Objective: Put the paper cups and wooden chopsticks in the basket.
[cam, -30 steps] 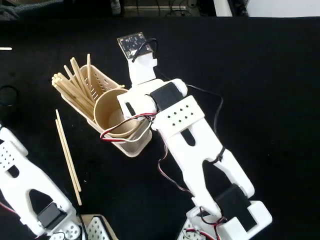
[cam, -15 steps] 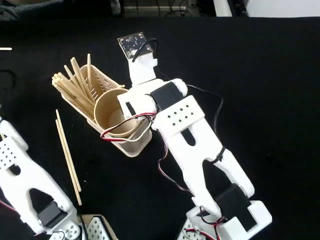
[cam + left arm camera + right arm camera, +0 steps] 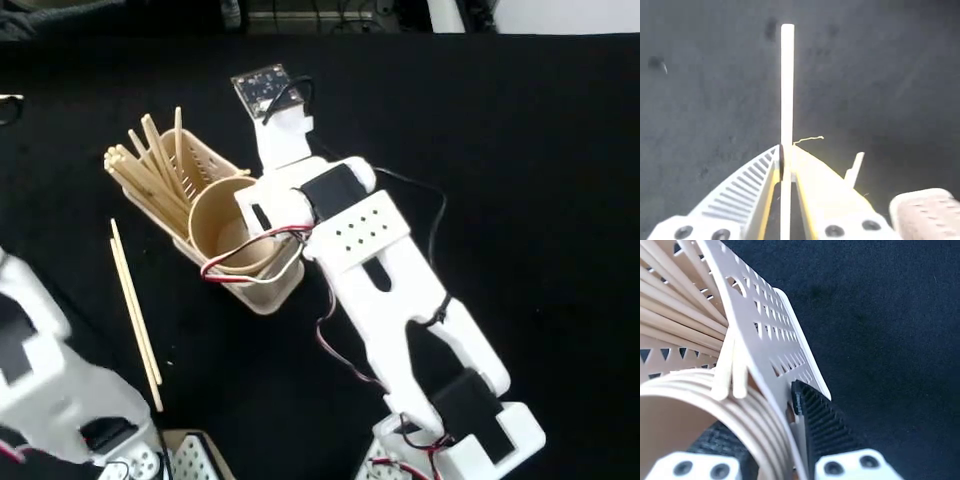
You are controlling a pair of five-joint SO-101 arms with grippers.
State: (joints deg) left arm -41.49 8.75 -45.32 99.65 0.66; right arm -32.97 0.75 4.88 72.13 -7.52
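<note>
From the high view, the right claw [image 3: 262, 213] sits at the rim of the paper cups [image 3: 222, 238], which are nested one in another and stand inside the basket [image 3: 262, 296] on the black table [image 3: 520, 150]. A sheaf of bundled chopsticks [image 3: 150, 172] leans out of the basket's far end, just past the cups from that claw. Two loose chopsticks [image 3: 135, 310] lie side by side on the table, well apart from the right claw, on the other side of the basket and near the left arm [image 3: 50, 375]. In the left wrist view, the left claw [image 3: 786, 150] is drawn narrow and pinches a single held chopstick [image 3: 787, 85]. The stick runs straight out from between the ribbed finger and the yellow one, over bare table. In the right wrist view, the right claw [image 3: 760, 415] is also narrow, clamped on the stacked rims of the paper cups [image 3: 700, 405]. Its dark ribbed finger [image 3: 815, 415] is outside the cups, against the outer face of the perforated basket wall [image 3: 770, 335], and the other finger is down inside the innermost cup. The bundled chopsticks [image 3: 675, 315] lie within the basket, just beyond the cup rims from the claw, two of their tips resting on the rims.
</note>
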